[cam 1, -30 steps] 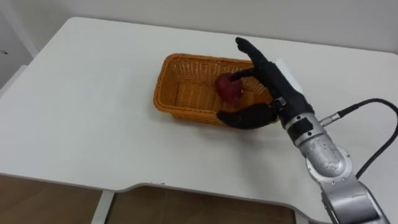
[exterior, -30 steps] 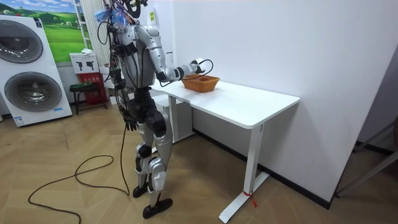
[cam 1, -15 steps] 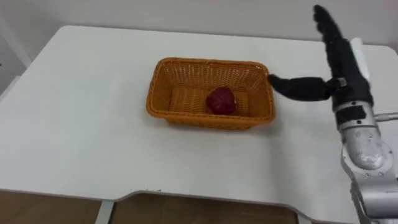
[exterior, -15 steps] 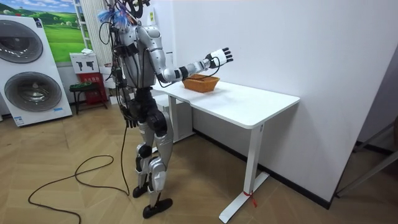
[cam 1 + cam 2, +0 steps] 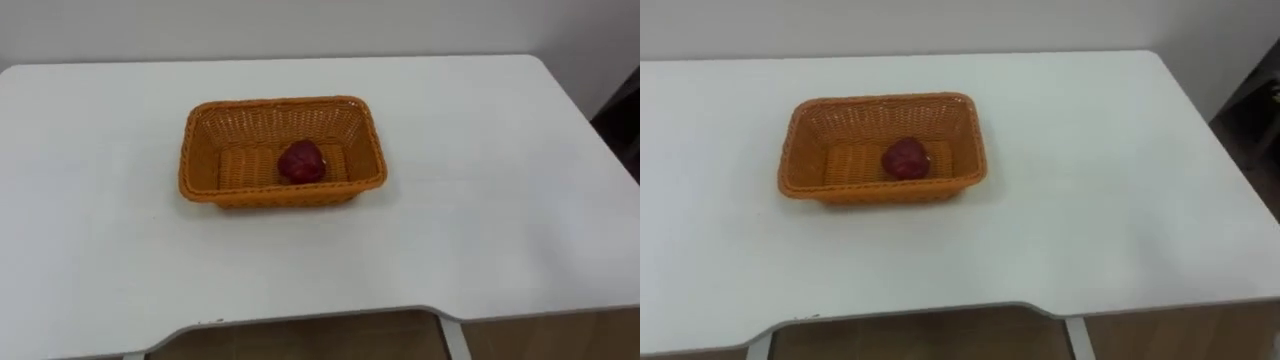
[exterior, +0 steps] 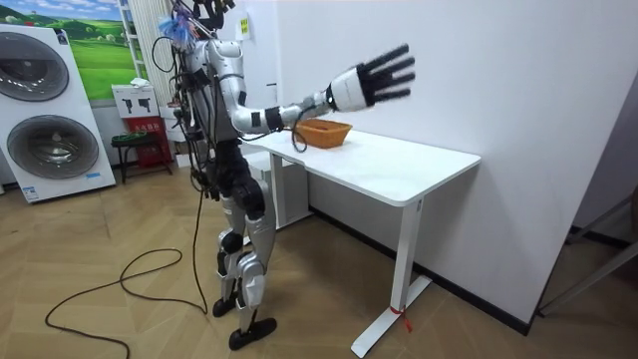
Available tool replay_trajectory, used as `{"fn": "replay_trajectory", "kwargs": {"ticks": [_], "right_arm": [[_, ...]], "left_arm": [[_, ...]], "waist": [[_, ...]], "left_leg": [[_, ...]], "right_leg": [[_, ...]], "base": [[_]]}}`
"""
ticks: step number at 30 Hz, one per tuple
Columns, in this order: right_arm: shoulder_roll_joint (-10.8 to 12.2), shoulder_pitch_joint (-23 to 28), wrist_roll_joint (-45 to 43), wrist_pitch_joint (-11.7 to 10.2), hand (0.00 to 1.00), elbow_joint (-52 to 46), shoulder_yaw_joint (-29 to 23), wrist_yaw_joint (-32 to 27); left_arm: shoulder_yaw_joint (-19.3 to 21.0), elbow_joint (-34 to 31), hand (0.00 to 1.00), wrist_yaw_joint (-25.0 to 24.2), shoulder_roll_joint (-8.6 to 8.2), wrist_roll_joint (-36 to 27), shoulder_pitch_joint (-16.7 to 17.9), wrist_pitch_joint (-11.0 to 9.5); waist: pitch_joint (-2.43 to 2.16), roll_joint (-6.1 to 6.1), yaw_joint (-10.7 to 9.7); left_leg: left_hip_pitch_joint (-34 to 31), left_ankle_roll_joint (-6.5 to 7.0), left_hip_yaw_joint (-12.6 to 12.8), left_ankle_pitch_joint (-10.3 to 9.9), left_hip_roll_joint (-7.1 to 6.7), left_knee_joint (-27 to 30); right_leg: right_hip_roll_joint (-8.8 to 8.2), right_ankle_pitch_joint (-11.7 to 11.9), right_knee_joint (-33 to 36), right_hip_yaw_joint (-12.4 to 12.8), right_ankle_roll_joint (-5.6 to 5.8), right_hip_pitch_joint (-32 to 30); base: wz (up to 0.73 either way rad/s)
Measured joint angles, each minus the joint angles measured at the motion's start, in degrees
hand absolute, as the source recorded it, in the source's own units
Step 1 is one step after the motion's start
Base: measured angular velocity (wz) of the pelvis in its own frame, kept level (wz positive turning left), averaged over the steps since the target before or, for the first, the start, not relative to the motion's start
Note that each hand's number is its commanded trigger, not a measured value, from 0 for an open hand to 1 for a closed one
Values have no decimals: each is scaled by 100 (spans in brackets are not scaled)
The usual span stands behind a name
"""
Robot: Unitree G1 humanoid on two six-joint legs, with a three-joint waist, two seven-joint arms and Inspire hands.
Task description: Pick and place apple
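Now that the right hand (image 6: 374, 80) has let go and swung up, the apple (image 5: 301, 161) lies alone in the basket (image 5: 186, 170). A second ago that hand was down inside the basket, fingers curled around the fruit. Half a second ago it was already clear of the rim, off to the right. In the room view it is now raised high above the table's (image 5: 480, 200) near end, fingers spread wide and holding nothing.

The apple is dark red. It rests on the basket's floor, slightly right of its middle and close to the near wall. The orange wicker basket sits a little left of centre in the upper half of the eye views, on a bare white table. The whole eye view has also shifted, which is the camera's own movement; the basket itself looks unmoved.

The robot stands at the table's long side, on the room view's left. Its left hand (image 6: 208, 191) hangs low by its hip; I cannot tell its state.

Judging by this, the placing looks done and only the arm's retreat remains.
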Motion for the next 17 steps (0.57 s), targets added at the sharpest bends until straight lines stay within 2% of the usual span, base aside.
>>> {"fn": "replay_trajectory", "kwargs": {"ticks": [3, 4, 6, 8, 9, 11, 15, 17], "right_arm": [[69, 268, 780, 127, 0, 1611, 1, -52], [117, 363, 1077, 265, 0, 2267, 17, 36], [212, 539, 1719, 450, 0, 3432, 94, 270], [307, 607, 1867, 595, 0, 4486, 332, 595], [398, 653, 1875, 766, 0, 5090, 503, 878], [516, 693, 1864, 962, 0, 5628, 663, 1228], [539, 645, 1677, 1159, 0, 6703, 1024, 1991], [548, 656, 1500, 1275, 0, 6777, 1244, 2226]], "left_arm": [[-6, -119, 0, 3, -14, 12, -30, 120], [-5, -183, 0, 2, -28, 14, -35, 147], [-4, -225, 0, 1, -85, 18, -34, 240], [47, -231, 0, -5, -89, 43, -44, 277], [99, -237, 0, -24, -111, 43, -61, 310], [95, -230, 0, -76, -166, 44, -95, 360], [99, -214, 0, -240, -166, 43, -151, 475], [90, -213, 0, -283, -166, 42, -164, 498]], "waist": [[-43, 63, -117], [-51, 51, -114], [-68, 196, -105], [-70, 232, -108], [-70, 224, -96], [-63, 215, -89], [-16, 101, 24], [-7, 62, 86]], "left_leg": [[-50, 1, -4, 0, 3, 45], [-49, 1, -3, 0, 3, 35], [14, 2, 13, 3, 2, -14], [68, -8, 23, 10, 2, -42], [71, -16, 24, 14, 3, -44], [78, -18, 41, 16, 1, -44], [160, -11, 80, 11, 5, -53], [158, -7, 100, 8, 4, -51]], "right_leg": [[-2, 10, 2, -36, -3, -15], [0, 10, 7, -26, -3, -20], [-1, 8, 10, 52, -2, -7], [5, -5, 10, 57, -13, 34], [8, -16, 4, 58, -23, 39], [3, -30, -6, 73, -26, 35], [-2, -71, -21, 145, -8, 33], [3, -67, -18, 196, -4, 10]], "base": [[6], [0], [-9], [-3], [0], [-3], [-6], [-7]]}}
